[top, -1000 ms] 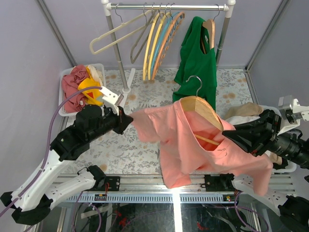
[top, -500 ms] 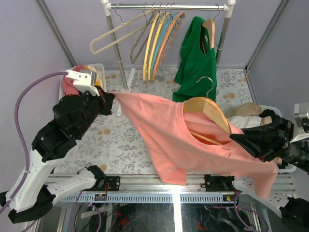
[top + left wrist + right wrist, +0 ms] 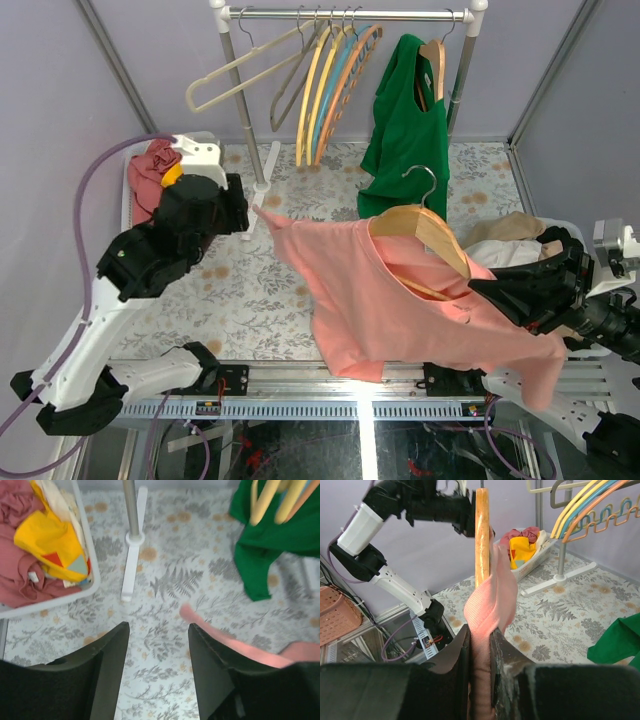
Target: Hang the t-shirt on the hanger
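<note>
The salmon t-shirt (image 3: 380, 290) hangs on the wooden hanger (image 3: 420, 222) above the table's front right. The hanger's silver hook points up. My right gripper (image 3: 480, 290) is shut on the hanger's right end with shirt cloth over it. In the right wrist view its jaws (image 3: 480, 635) pinch the pink cloth (image 3: 492, 600), and the wooden bar (image 3: 481, 530) rises above them. My left gripper (image 3: 245, 215) is open and empty beside the loose left sleeve tip (image 3: 264, 216). In the left wrist view the gripper (image 3: 159, 630) shows bare table between its fingers, with the sleeve (image 3: 235, 642) just to their right.
A clothes rack (image 3: 245, 100) stands at the back with several thin coloured hangers (image 3: 330, 80) and a green shirt (image 3: 405, 110). A white basket (image 3: 75, 592) with dusty-red and yellow clothes is at the far left. Another basket (image 3: 545, 225) with beige cloth is at the right.
My left gripper has let go of the sleeve and opened. The stretched shirt has slackened and dropped back towards the hanger. The hanger has shifted slightly left.
</note>
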Robot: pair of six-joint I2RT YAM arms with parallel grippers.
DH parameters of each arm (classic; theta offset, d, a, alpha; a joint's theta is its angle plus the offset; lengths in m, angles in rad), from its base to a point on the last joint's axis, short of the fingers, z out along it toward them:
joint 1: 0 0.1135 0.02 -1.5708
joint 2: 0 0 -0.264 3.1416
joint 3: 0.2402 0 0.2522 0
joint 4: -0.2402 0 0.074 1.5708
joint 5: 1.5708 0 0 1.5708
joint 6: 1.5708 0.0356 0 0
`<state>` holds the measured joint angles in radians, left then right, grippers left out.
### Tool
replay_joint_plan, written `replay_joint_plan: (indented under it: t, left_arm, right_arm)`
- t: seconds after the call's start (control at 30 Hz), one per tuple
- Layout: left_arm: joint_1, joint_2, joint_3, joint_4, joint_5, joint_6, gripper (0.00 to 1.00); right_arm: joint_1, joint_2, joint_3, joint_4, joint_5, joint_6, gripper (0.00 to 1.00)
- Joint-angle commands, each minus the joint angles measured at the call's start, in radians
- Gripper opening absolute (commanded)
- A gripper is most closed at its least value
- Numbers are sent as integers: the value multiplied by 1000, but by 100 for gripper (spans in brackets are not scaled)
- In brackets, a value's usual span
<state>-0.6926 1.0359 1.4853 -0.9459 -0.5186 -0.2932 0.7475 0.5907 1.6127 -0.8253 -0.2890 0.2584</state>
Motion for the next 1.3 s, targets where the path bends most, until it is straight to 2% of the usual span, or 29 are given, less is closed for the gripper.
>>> replay_joint_plan:
  t: [0.0,0.27,0.4,0.7,1.0,1.27]
  left_arm:
    - [7,-8,206,-26,37,17,51]
    - [6,124,521,-4,504,2,51]
    - [4,156,500,110,644,-44,57]
    - [-28,188,415,283,701,-97,59]
    - [-33,190,361,337,719,-103,60]
    - [-48,190,315,345,620,-102,60]
  right_arm:
    - [10,-15,-37,188,7,13,0]
    - [11,10,-133,271,-1,21,0]
    - [10,34,-169,321,8,26,0]
    - [10,154,-236,457,14,37,0]
    - [10,245,-257,561,-12,69,0]
    - [10,261,-265,608,-32,87,0]
